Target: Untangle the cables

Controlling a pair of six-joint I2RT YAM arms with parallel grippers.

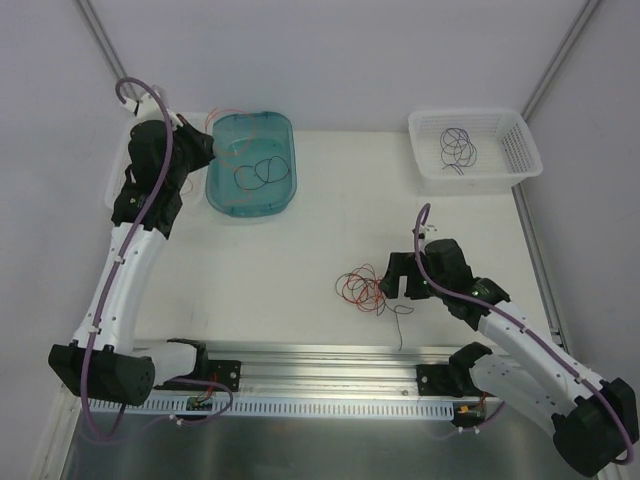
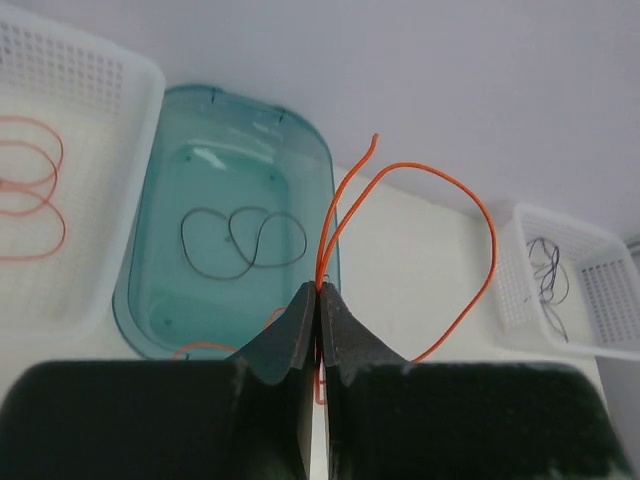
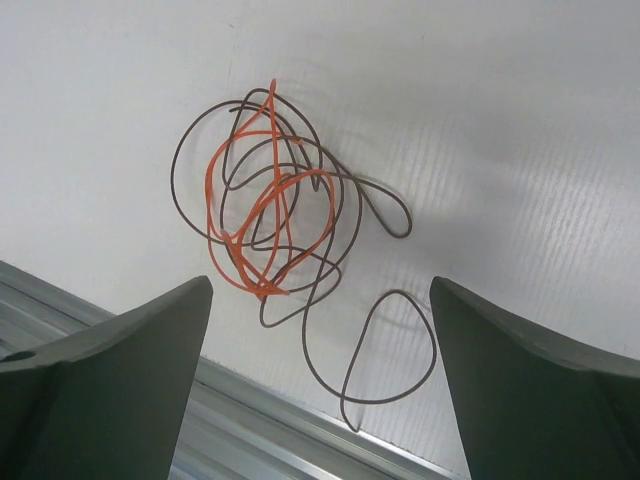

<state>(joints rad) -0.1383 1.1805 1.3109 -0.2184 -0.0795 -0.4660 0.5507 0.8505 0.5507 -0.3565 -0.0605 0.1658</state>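
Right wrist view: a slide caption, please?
Open right gripper poised over a tangle of orange and dark wires on the white table.

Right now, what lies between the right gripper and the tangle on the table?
Only bare table, seen in the right wrist view: the tangle lies ahead of the open right gripper, with nothing else in the gap.
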